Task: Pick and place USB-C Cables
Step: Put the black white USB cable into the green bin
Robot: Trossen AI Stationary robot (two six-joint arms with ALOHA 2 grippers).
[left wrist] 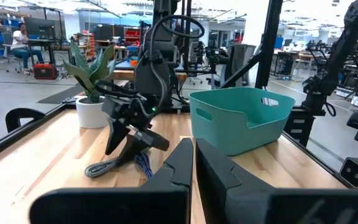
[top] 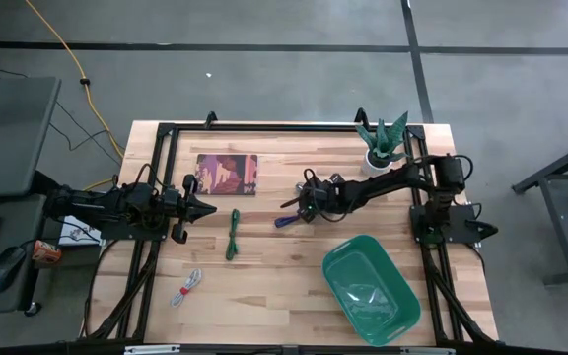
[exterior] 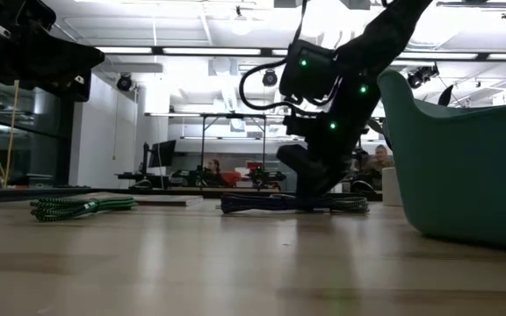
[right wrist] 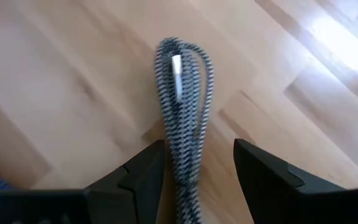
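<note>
The right claw [right wrist: 194, 165] stands open, fingers astride the grey cable [right wrist: 182, 106] on the counter [right wrist: 73, 74]; the left claw [top: 205, 208] is clenched, empty.

No readable text, labels, brands or numbers are spotted anywhere, tbh; nothing legible is shown on anything.

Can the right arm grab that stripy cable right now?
Probably yes. The right gripper is open with the silver-grey cable lying between its fingers on the table, and nothing blocks it.
</note>
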